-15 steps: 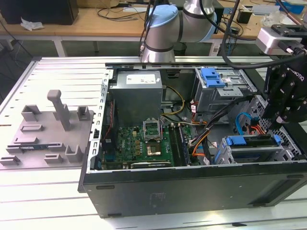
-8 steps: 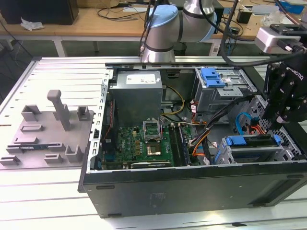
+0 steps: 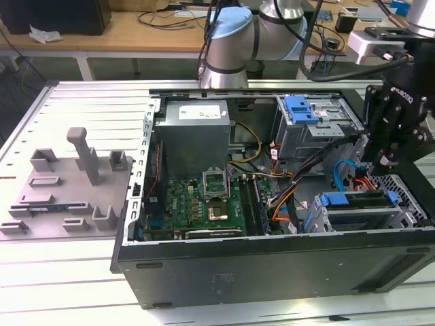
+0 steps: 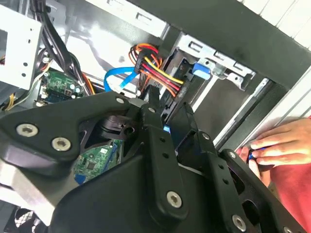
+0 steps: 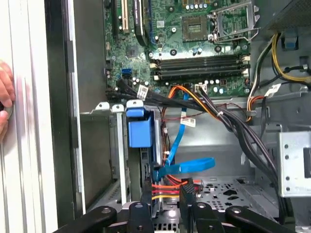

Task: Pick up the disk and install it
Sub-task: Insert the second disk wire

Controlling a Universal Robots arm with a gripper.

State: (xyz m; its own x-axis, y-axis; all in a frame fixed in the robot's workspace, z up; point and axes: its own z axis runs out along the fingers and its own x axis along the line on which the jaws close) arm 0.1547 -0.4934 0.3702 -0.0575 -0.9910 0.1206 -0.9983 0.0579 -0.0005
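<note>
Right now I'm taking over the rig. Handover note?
Gripper: low over the drive cage at the exterior view's right. It is part open.
Disk: in that cage, directly under the gripper, with its blue carrier showing.
Done: the disk has reached its bay.
Left: confirm the disk is fully seated, as these views don't settle it.
Note: a person's hand is beside the case.

Matt black metal gripper, glossy blue plastic latch, bare, seemingly galvanised steel drive cage
</note>
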